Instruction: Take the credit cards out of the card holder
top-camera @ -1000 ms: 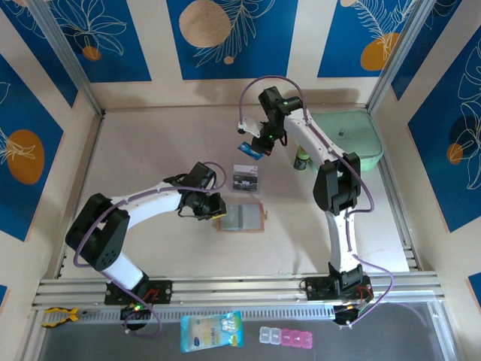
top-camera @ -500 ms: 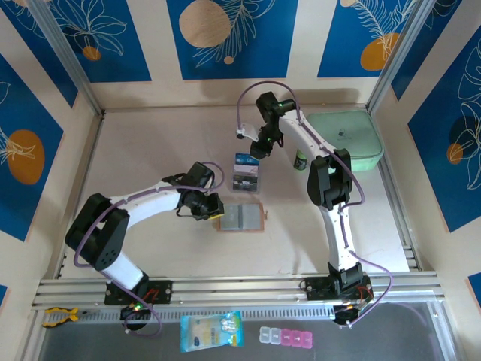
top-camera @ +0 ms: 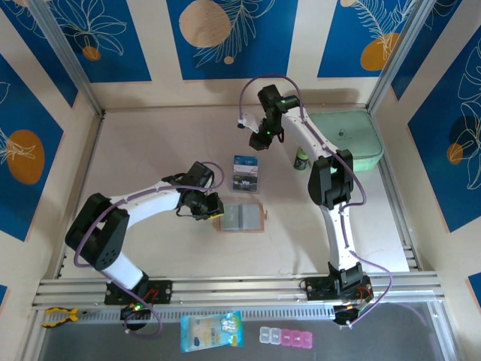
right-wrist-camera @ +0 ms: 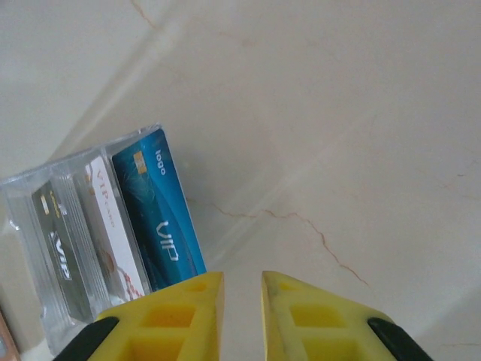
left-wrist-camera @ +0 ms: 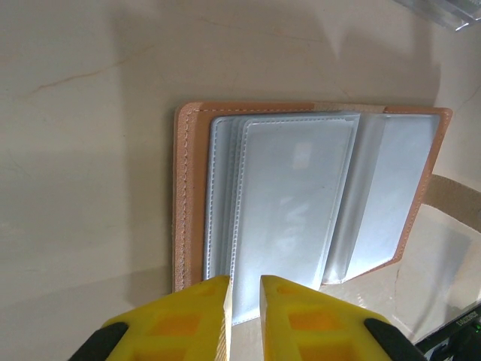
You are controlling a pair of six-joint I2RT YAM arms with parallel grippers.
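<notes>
- Writing: the right wrist view reads "logo" and "VIP" on the dark blue card (right-wrist-camera: 159, 218), and "VIP" on the white card (right-wrist-camera: 113, 226) and the dark grey card (right-wrist-camera: 60, 248). No lettering can be read on the card holder (left-wrist-camera: 301, 203).
- Credit cards (top-camera: 246, 171): fanned side by side in a clear plastic box (right-wrist-camera: 26, 226), on the table (top-camera: 150, 150) just beyond the card holder and apart from it.
- Card holder: lies open and flat near the table's centre, tan border up, with the pale grey pockets showing no card.
- Left gripper (top-camera: 214, 208): at the card holder's left edge. The jaws stand close, with a narrow slit between them. In the left wrist view the pocket edge runs up to that slit (left-wrist-camera: 245, 289); I cannot tell whether it is pinched.
- Right gripper (top-camera: 262, 140): beyond the cards, over bare table. The jaws are nearly together with nothing between them (right-wrist-camera: 243, 282).
- Open room: bare tabletop left of the left arm and in front of the card holder. A mint-green case (top-camera: 349, 135) takes the far right corner.
- Views: the top view alone shows the case and both arms. The card lettering reads from the right wrist view, the pocket stitching from the left.
</notes>
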